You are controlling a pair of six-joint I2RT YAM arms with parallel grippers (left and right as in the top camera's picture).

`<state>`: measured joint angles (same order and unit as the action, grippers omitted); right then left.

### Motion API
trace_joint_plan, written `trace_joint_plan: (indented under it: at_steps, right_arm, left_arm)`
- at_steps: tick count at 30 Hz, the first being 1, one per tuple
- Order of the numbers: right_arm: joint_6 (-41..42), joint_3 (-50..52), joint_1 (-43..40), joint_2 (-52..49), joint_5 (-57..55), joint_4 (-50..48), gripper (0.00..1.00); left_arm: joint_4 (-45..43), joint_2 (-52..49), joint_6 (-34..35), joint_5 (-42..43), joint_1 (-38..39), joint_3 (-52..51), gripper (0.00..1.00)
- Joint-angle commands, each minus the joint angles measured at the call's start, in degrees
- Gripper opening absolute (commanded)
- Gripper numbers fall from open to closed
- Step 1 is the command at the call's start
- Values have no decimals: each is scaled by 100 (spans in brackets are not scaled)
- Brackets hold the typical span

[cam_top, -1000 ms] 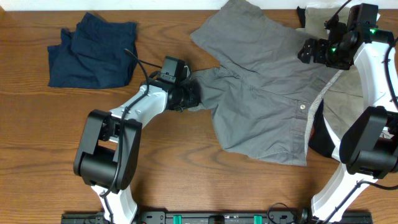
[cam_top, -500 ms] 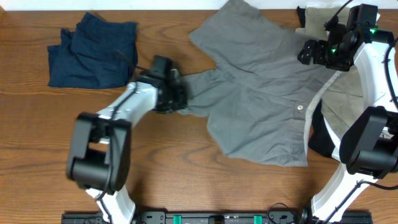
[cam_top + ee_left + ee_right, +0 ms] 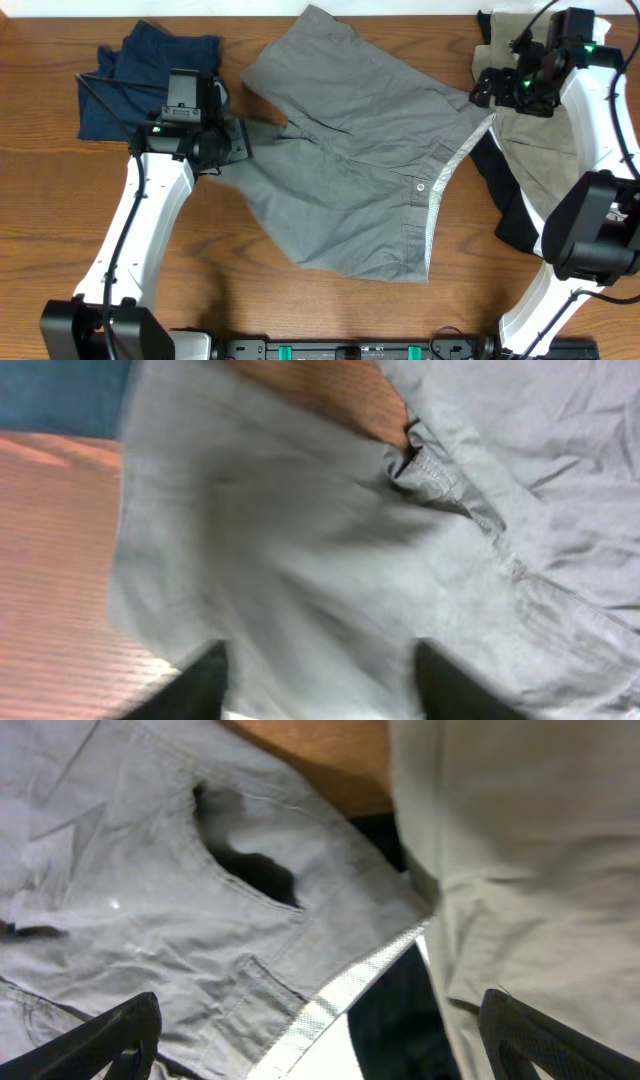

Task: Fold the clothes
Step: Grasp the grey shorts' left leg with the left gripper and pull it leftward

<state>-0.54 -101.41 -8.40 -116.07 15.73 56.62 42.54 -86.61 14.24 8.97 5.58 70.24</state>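
Across the bench [image 3: 60,220], your grey shorts [image 3: 350,180] have slid well to the left in the last second. They are now mostly off the khaki garment [image 3: 540,150] and black garment [image 3: 515,215] and lie near the navy pile [image 3: 120,85]. They sit open and fairly flat mid-bench, which looks like room to fold. Your left hand [image 3: 235,140] did the dragging and is letting go of a leg hem. Your right hand [image 3: 490,88] hovers by the waistband corner, spread wide and empty. The snap button [image 3: 420,186] faces up.
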Motion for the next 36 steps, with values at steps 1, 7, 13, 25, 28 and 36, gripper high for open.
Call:
trace_joint_plan:
  at_steps: [1,7,13,25,28,36]
  right_arm:
    - [-90,-63,168,208,57,20,99]
    - [-153,-63,293,208,55,17,99]
    - [-201,-63,302,208,57,20,99]
    - [-238,-63,319,208,61,0,99]
    - [-236,-63,323,208,63,-2,99]
    - [-238,-63,323,208,61,-59,99]
  left_arm:
    - [179,-44,-111,-240,11,81,71]
    - [581,-63,166,-243,-28,-105,71]
    - [732,-63,544,-238,-284,-737,70]
    - [15,-111,710,-48,-289,-1779,19]
    - [-188,-262,713,-48,-260,-1923,19]
    - [-1523,-824,756,92,-262,-1930,19]
